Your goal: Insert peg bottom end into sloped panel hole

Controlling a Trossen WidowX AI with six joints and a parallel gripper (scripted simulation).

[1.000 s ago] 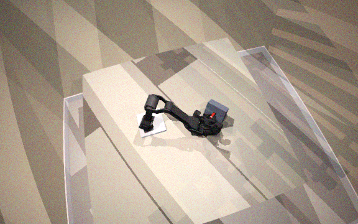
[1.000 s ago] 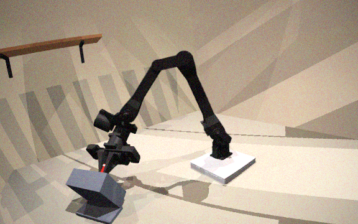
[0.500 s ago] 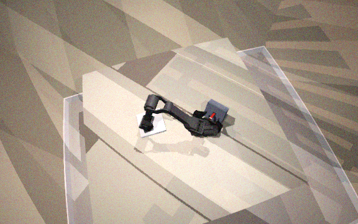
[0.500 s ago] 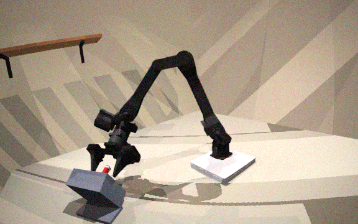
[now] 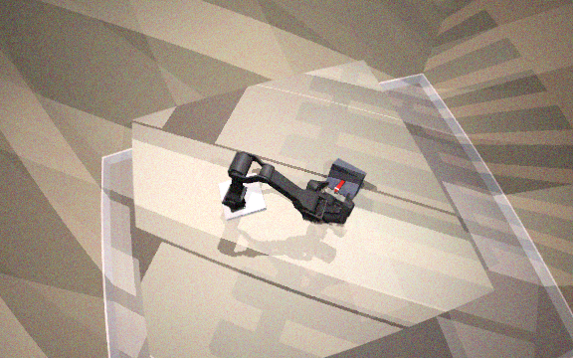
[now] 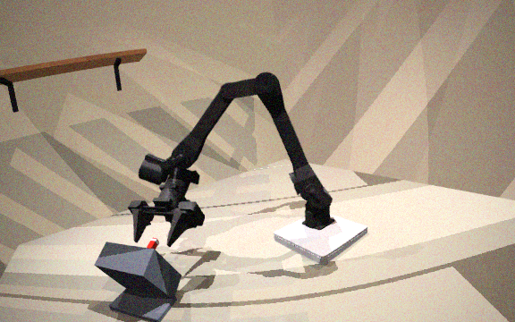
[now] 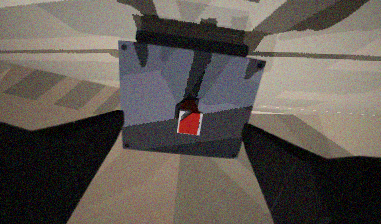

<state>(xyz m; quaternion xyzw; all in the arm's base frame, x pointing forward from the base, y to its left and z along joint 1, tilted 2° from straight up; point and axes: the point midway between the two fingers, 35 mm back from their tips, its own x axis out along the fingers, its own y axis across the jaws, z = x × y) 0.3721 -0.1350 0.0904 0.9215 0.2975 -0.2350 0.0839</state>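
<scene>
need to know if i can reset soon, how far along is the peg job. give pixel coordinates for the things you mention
The red peg (image 5: 339,186) (image 6: 152,244) (image 7: 189,123) looks to be in the hole of the sloped panel (image 5: 346,171) (image 6: 125,259) (image 7: 146,100), its end sticking out of the face. Nothing is in hand: the tool (image 6: 152,241) stands open, fingers apart on either side. Left: backing fully away. Whether the peg touches bottom can't be seen.
</scene>
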